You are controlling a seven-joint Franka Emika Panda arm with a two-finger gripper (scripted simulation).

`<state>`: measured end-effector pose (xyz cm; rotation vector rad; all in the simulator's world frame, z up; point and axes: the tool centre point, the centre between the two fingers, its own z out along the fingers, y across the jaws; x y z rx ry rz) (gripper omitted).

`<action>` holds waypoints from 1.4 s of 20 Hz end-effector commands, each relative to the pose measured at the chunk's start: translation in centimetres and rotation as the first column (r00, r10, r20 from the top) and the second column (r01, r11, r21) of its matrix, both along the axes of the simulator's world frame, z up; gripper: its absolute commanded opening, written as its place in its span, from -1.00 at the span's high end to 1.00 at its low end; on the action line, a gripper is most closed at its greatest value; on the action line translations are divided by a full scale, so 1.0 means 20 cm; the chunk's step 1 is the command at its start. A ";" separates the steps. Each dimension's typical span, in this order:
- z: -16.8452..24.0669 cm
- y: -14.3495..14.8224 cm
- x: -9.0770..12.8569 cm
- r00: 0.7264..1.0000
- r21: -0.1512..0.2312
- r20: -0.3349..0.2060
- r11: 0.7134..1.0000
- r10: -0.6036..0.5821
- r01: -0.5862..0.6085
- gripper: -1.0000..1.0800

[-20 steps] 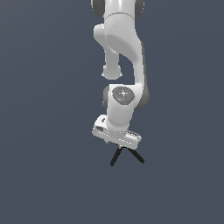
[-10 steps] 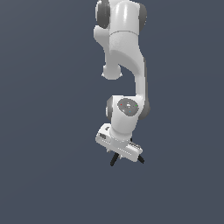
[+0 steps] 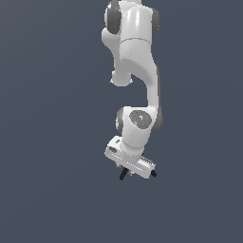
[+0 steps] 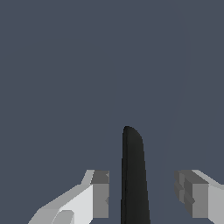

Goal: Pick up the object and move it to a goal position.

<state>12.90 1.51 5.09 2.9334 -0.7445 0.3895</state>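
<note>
The object, a small black spring clamp (image 3: 123, 174), shows in the exterior view as two thin black legs sticking out under the white hand. My gripper (image 3: 137, 172) hangs from the arm low in the middle of that view, open around the clamp, which has stayed still. In the wrist view a black bar of the clamp (image 4: 132, 175) stands between the two grey fingertips of my gripper (image 4: 142, 194). A narrow gap shows on each side of the bar there. The clamp's head and red tip are hidden.
Only a plain dark grey-blue background surrounds the arm (image 3: 135, 57) in both views. No table, edge, goal marker or other object shows.
The hand has moved lower in the exterior view and turned, the clamp staying where it was. Less of the clamp's legs shows below the hand now.
</note>
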 end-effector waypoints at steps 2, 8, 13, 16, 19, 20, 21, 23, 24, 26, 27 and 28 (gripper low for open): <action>-0.02 0.00 0.01 1.000 0.000 0.001 1.000 -0.001 0.001 -0.23; -0.11 -0.02 0.03 1.000 0.000 0.003 1.000 -0.003 0.003 -0.23; -0.14 -0.02 0.03 1.000 0.000 0.003 1.000 -0.003 0.003 1.00; -0.14 -0.02 0.03 1.000 0.000 0.003 1.000 -0.003 0.003 1.00; -0.14 -0.02 0.03 1.000 0.000 0.003 1.000 -0.003 0.003 1.00; -0.14 -0.02 0.03 1.000 0.000 0.003 1.000 -0.003 0.003 1.00; -0.14 -0.02 0.03 1.000 0.000 0.003 1.000 -0.003 0.003 1.00; -0.14 -0.02 0.03 1.000 0.000 0.003 1.000 -0.003 0.003 1.00; -0.14 -0.02 0.03 1.000 0.000 0.003 1.000 -0.003 0.003 1.00; -0.13 -0.02 0.03 1.000 0.000 0.003 1.000 -0.003 0.003 1.00; -0.13 -0.02 0.02 1.000 0.000 0.003 1.000 -0.003 0.003 1.00; -0.12 -0.02 0.02 1.000 0.000 0.003 1.000 -0.003 0.003 1.00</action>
